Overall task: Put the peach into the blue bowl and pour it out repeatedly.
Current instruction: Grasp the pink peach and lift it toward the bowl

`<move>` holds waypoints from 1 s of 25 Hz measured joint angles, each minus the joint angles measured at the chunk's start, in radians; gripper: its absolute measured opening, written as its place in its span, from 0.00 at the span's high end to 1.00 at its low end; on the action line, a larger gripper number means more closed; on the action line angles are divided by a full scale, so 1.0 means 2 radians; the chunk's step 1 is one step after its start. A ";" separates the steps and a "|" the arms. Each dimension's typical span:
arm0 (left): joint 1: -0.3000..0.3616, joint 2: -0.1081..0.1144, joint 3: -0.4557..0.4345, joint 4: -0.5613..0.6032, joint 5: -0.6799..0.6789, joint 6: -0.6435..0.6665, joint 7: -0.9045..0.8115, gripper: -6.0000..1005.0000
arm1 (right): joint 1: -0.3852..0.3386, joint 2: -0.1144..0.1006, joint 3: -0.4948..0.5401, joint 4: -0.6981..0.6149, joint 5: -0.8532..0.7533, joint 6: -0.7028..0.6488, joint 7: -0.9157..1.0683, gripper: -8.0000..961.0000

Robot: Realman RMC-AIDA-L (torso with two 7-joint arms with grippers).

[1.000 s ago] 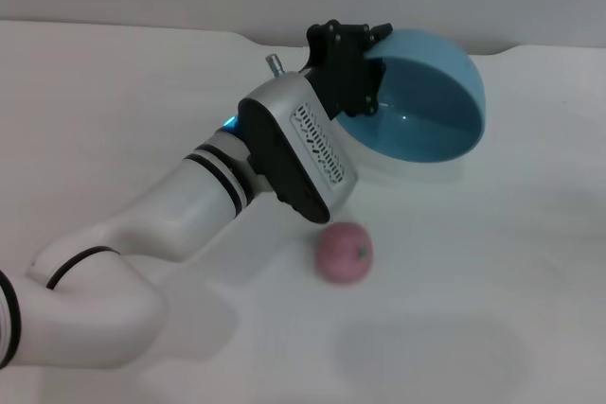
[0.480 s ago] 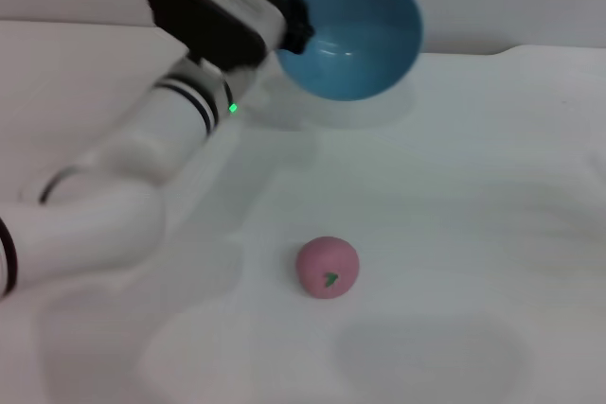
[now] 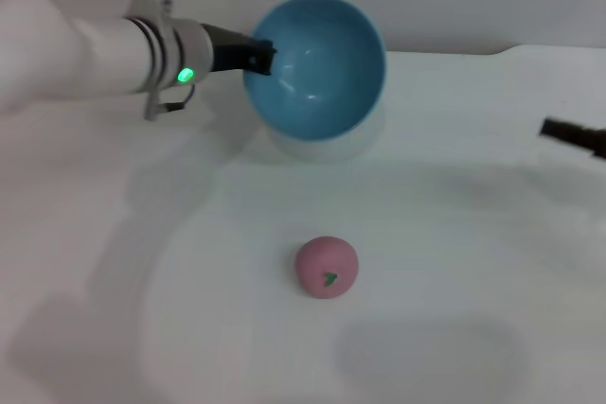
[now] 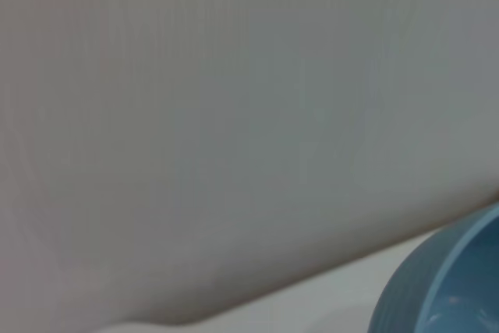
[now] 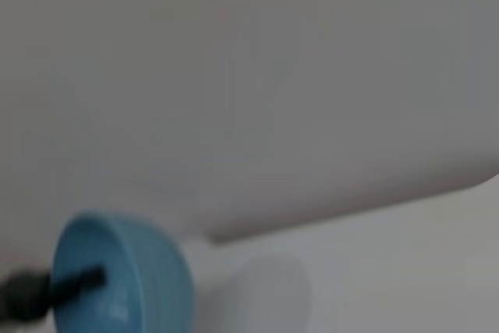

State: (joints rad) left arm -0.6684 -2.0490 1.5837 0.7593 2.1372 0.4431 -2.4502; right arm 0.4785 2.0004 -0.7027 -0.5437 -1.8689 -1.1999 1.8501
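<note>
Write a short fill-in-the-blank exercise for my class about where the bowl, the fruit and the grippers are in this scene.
1. The left gripper holds the blue bowl by its ____.
2. The peach lies on the ____, not in the bowl.
3. The bowl is tilted and holds ____.
4. The right gripper shows at the head view's ____ edge.

Missing words: rim; table; nothing; right

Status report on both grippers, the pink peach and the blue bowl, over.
Left gripper shut on rim of round light-blue bowl, held tilted above white table. Small pink peach lies on table, outside bowl. Right gripper at right edge. Nothing obstructing.
</note>
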 joint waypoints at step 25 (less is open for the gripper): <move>0.011 -0.002 -0.192 0.159 0.220 0.358 -0.113 1.00 | 0.188 0.041 -0.368 0.011 -0.029 0.016 0.004 0.40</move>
State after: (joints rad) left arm -0.6454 -2.0526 1.2001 1.0767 2.5767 1.1594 -2.6771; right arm 0.8555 2.0822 -1.4378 -0.5215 -1.9261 -1.1675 1.8588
